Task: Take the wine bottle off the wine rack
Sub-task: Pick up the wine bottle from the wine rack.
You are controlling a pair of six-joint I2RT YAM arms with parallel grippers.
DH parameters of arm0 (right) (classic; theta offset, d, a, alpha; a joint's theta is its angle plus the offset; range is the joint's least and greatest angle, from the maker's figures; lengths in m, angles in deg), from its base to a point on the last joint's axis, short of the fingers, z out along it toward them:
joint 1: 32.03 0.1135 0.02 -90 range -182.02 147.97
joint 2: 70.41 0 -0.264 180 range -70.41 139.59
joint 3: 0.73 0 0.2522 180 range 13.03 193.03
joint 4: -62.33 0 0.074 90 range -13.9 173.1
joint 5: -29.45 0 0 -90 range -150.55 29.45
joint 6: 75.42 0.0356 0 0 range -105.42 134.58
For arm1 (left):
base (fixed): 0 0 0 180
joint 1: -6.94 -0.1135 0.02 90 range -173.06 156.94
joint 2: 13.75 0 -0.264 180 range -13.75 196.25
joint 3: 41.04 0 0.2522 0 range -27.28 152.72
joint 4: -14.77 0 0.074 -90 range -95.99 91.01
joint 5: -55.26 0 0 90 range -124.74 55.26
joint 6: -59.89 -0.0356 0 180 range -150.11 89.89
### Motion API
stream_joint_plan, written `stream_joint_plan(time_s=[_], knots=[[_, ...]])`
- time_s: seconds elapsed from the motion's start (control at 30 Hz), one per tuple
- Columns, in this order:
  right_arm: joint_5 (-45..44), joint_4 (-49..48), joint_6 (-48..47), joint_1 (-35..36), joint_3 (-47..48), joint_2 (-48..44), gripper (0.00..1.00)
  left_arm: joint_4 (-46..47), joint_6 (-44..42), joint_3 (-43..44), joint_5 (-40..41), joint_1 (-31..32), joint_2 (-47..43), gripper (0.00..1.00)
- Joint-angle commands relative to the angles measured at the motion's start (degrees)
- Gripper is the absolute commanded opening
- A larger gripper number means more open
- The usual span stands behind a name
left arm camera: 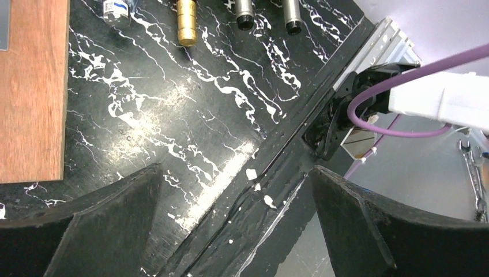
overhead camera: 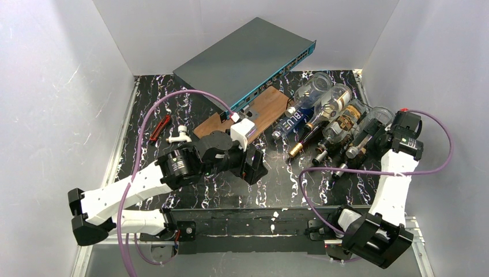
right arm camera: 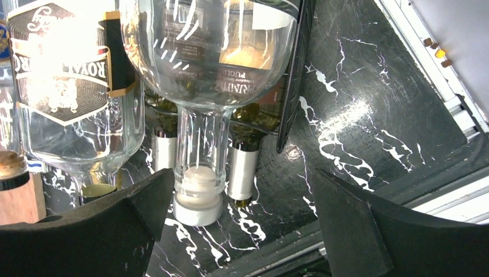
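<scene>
Clear bottle (right arm camera: 213,57) covers most of the wine bottle (right arm camera: 242,167).

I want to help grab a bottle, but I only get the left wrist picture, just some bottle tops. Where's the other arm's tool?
Observer: The right tool is open, facing the bottles and holding nothing.
Operator: What's right in front of it?
Observer: A clear bottle with a white stopper; its neck points back at the tool.
Operator: Are there lots of bottles?
Observer: Several, piled on their sides, necks toward the arms' bases.
</scene>
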Motion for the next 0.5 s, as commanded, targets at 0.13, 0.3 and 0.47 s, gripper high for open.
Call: stream_joint_plan(time_s=[0.13,0.3,0.47], knots=[[0.83,-7.15,7.05,-0.26,-4.49,-4.15,0.92,-4.96,1.13,6.80,3.44,0.18,1.65,0.99],[3.14,-7.23,10.39,-0.18,-5.30,-4.98,0.86,-7.22,0.70,8.97,4.19,0.18,2.58,0.99],[4.68,-10.17,14.71,-0.17,-7.59,-4.23,0.76,-7.64,-0.18,9.93,4.69,0.18,3.13,0.99]])
